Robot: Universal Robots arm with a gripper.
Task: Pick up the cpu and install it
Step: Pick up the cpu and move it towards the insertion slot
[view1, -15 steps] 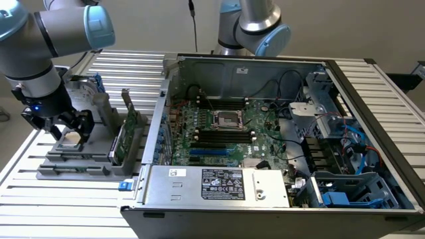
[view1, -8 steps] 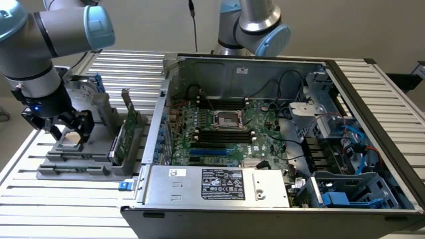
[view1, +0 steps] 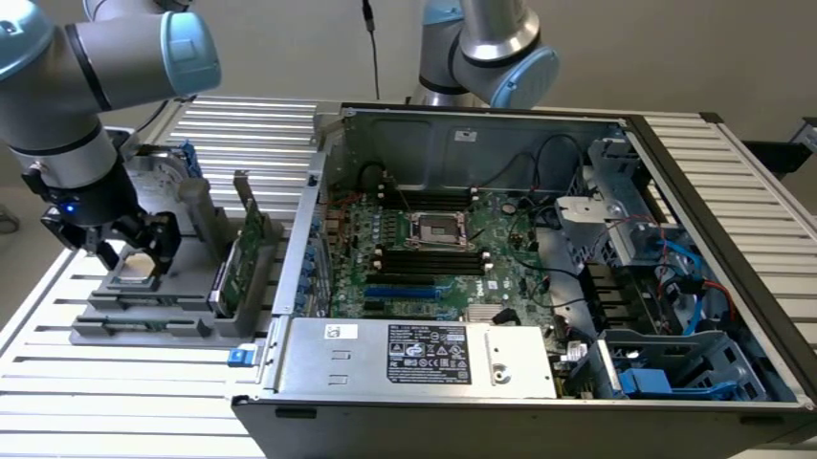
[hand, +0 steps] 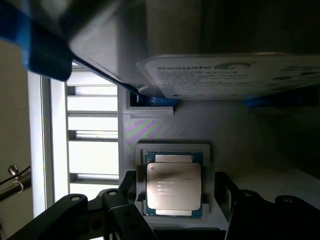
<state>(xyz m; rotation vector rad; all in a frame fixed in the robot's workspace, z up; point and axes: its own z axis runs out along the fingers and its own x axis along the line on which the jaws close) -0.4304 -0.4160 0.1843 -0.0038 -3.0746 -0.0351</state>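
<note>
The cpu [hand: 173, 186], a small square chip with a silver-grey top, lies flat in a recess of the grey parts holder [hand: 200, 125]. My gripper [hand: 175, 192] hangs just above it, open, with one black finger [hand: 122, 200] on each side of the chip and apart from it. In the exterior view my gripper [view1: 128, 244] is at the exterior view's left, low over the holder [view1: 141, 320], where the cpu [view1: 138, 260] shows pale between the fingers. The empty CPU socket [view1: 434, 229] sits in the middle of the motherboard inside the open computer case [view1: 511, 402].
A silver hard drive [hand: 235, 75] with a white label and blue brackets stands beside the chip on the holder. A green circuit card [view1: 255, 253] stands upright in the holder's right part. A second arm [view1: 492, 57] rises behind the case. Cables and drive bays crowd the case's right side.
</note>
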